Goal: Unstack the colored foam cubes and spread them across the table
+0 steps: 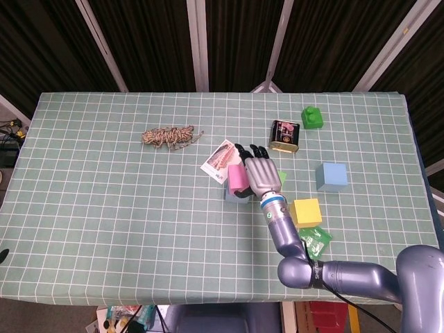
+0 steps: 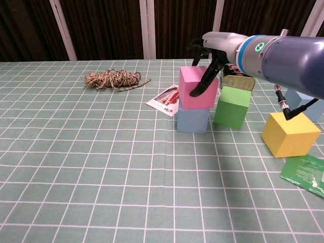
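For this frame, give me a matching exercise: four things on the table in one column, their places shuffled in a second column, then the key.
Things:
1. pink cube
2. green cube
3. yellow cube
4. rope bundle

Places:
A. far left, alone on the cloth
B. stacked on the pale blue cube, under the right hand
C. near right, beside a green packet
D. on the table just right of the stack

Pairs: 1-B, 2-D, 3-C, 4-A

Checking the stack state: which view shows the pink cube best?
Chest view: the pink cube shows side-on atop the light blue cube, the right hand over it. Head view: the hand hides only its right part.
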Controlling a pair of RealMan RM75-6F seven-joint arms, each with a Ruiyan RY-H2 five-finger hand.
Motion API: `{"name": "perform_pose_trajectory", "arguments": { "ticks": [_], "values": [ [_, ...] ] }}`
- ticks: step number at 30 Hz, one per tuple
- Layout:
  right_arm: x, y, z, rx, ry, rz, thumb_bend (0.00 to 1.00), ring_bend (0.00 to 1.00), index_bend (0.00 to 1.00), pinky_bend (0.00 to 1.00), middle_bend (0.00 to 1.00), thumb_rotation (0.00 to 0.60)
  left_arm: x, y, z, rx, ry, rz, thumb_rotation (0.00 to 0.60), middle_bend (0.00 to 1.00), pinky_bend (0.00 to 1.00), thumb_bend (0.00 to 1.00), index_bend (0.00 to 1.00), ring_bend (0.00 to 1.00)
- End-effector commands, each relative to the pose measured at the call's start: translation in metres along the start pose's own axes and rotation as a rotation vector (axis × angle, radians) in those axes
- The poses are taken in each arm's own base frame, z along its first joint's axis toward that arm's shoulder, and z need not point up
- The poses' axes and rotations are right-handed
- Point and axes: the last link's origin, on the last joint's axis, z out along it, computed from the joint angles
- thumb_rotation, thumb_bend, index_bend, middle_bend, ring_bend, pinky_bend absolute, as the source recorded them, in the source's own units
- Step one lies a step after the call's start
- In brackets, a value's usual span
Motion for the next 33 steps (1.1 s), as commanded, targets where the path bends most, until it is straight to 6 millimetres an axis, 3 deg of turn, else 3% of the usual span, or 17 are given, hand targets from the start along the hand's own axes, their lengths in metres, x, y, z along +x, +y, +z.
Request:
{"name": "perform_pose_trajectory", "arguments": {
  "ticks": [1,5,11,14,19,24,29,33],
  "values": [
    [0.002,-0.001,-0.001,0.0,0.005,0.007,0.09,0.14,0.15,0.0,0.44,0.6,0.0,0.0,0.0,0.002,0.001,-0.001,0.6,0.0,0.08,0.2,0.2,0.0],
    [0.0,-0.004,-0.003,0.008,0.041,0.039,0.09,0.26,0.24,0.0,0.59,0.6,0.0,-0.001,0.0,0.004,-0.004,-0.004,0.6,0.0,0.08,0.2,0.2,0.0],
    [-0.007,-0.005,-0.005,0.017,0.053,0.063,0.13,0.31,0.26,0.0,0.65,0.6,0.002,-0.003,0.001,0.009,0.0,-0.007,0.6,0.0,0.08,0.2,0.21,0.0],
    [0.003,-0.005,-0.01,0.03,0.081,0.129,0.13,0.31,0.26,0.0,0.65,0.6,0.002,-0.004,0.002,0.013,0.001,-0.009,0.6,0.0,0.08,0.2,0.21,0.0],
    [0.031,0.008,-0.038,0.075,0.117,0.173,0.13,0.31,0.26,0.0,0.65,0.6,0.002,-0.003,0.004,0.014,-0.003,-0.008,0.6,0.0,0.08,0.2,0.21,0.0],
    [0.049,0.035,-0.073,0.065,0.091,0.196,0.13,0.31,0.26,0.0,0.65,0.6,-0.001,0.0,0.003,0.003,-0.016,-0.001,0.6,0.0,0.08,0.2,0.21,0.0],
    [0.044,0.061,-0.103,0.057,0.015,0.206,0.13,0.31,0.26,0.0,0.65,0.6,-0.001,0.001,0.002,0.003,-0.019,-0.002,0.6,0.0,0.08,0.2,0.21,0.0],
    [0.028,0.074,-0.123,0.076,-0.038,0.228,0.13,0.31,0.26,0.0,0.65,0.6,0.001,-0.001,0.001,0.005,-0.01,-0.009,0.6,0.0,0.08,0.2,0.21,0.0]
  ]
}}
